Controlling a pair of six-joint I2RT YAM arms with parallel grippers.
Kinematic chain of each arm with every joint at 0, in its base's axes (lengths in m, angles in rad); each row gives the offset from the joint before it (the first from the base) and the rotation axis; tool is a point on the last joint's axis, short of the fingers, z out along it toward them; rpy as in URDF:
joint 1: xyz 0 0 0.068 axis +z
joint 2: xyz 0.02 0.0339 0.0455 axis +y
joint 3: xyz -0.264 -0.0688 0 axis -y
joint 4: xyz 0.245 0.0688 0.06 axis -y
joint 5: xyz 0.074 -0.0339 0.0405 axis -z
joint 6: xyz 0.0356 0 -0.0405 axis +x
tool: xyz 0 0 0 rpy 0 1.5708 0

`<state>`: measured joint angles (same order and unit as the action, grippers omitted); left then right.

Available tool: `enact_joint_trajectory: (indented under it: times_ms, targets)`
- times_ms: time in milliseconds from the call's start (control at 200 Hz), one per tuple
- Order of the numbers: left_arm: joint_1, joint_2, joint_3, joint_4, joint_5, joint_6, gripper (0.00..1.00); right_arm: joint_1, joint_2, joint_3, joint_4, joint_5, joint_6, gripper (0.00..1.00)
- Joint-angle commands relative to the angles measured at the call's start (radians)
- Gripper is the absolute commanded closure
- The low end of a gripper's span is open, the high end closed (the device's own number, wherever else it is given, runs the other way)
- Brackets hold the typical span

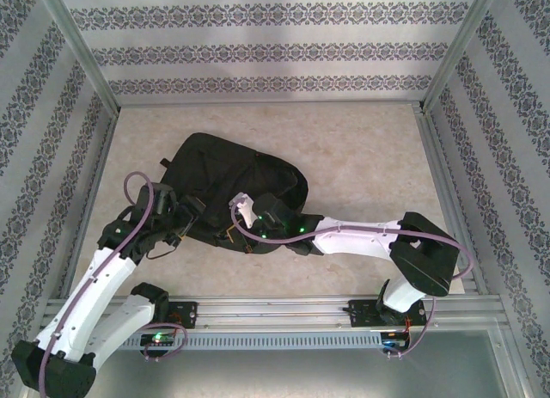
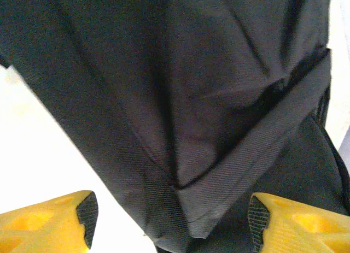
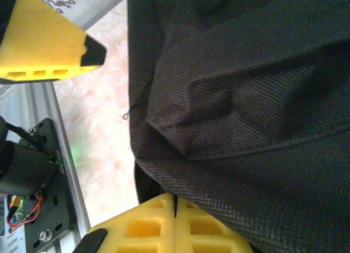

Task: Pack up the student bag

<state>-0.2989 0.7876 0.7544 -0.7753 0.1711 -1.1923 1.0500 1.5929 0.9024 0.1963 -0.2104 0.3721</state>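
We see the student bag [image 1: 232,170] lying flat on the pale stone-patterned table [image 1: 369,157], a little left of the middle, with its near edge towards the arms and its rounded end towards the right. It is a large, soft black backpack, crumpled into folds.

Both arms reach in to its near edge, the left arm from the near left and the right arm from the right, stretched low across the table.

The left gripper [image 2: 172,217] is at the near-left edge of the bag. Its yellow fingers [image 2: 44,225] stand wide apart and the black cloth lies between them. A strip of bare table shows between the left finger's dark pad [image 2: 86,215] and the cloth, so these jaws hold nothing. A flat band [image 2: 257,149] of the same black fabric runs aslant across the bag just beyond the right-hand finger.

The right gripper [image 3: 175,212] is at the middle of the bag's near edge, just beside the left one. Its two yellow fingers are pressed together with only a thin seam between them. The edge of the bag's cloth comes right down to that seam, but we cannot tell whether any fold is caught in it.

Near the arms, a metal rail [image 1: 275,310] runs along the table's near edge, and patterned walls [image 1: 258,50] close the left, right and far sides.
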Motion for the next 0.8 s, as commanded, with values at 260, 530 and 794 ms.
enact_joint_trajectory:
  times_ms: [260, 530, 794]
  targets:
    - [0.011, -0.083, -0.147, 0.076, -0.059, -0.177, 0.44, 0.014, 0.011, 0.051, -0.082, 0.086, 0.095, 1.00]
    - [0.012, -0.023, -0.268, 0.316, -0.051, -0.202, 0.49, 0.022, 0.019, 0.070, -0.104, 0.095, 0.117, 1.00]
    - [0.011, 0.039, -0.283, 0.438, -0.130, -0.154, 0.63, 0.038, 0.053, 0.230, -0.415, 0.175, 0.134, 1.00]
